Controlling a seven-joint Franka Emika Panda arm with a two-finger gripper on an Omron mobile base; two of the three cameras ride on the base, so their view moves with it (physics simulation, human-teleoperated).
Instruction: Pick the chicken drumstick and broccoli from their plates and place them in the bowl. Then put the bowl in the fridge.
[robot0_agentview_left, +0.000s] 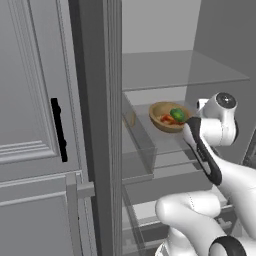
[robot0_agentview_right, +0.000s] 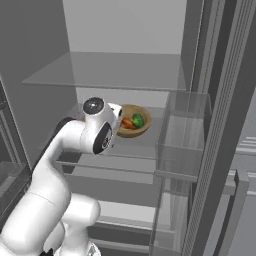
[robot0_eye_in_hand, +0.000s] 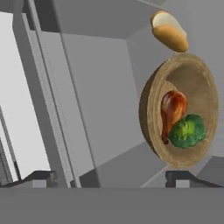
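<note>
Sitting on the fridge (robot0_agentview_left: 95, 125) shelf (robot0_agentview_right: 135, 142), wooden bowl (robot0_eye_in_hand: 183, 109) held drumstick (robot0_eye_in_hand: 171, 111) and broccoli (robot0_eye_in_hand: 187, 130); tool (robot0_eye_in_hand: 111, 177) wide, empty.

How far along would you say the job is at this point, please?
Nearly finished. The chicken drumstick and broccoli lie in the bowl, which stands on a glass shelf inside the open fridge. The gripper has its jaws open and holds nothing. All that seems left is backing the arm out.

The light-brown wooden bowl (robot0_eye_in_hand: 183, 109) holds an orange-brown drumstick (robot0_eye_in_hand: 171, 111) and dark-green broccoli (robot0_eye_in_hand: 187, 130). Beyond the bowl lies a tan-and-cream item (robot0_eye_in_hand: 169, 31), perhaps bread. The fridge (robot0_agentview_left: 45, 125) is grey, its door handle (robot0_agentview_left: 59, 130) black.
</note>
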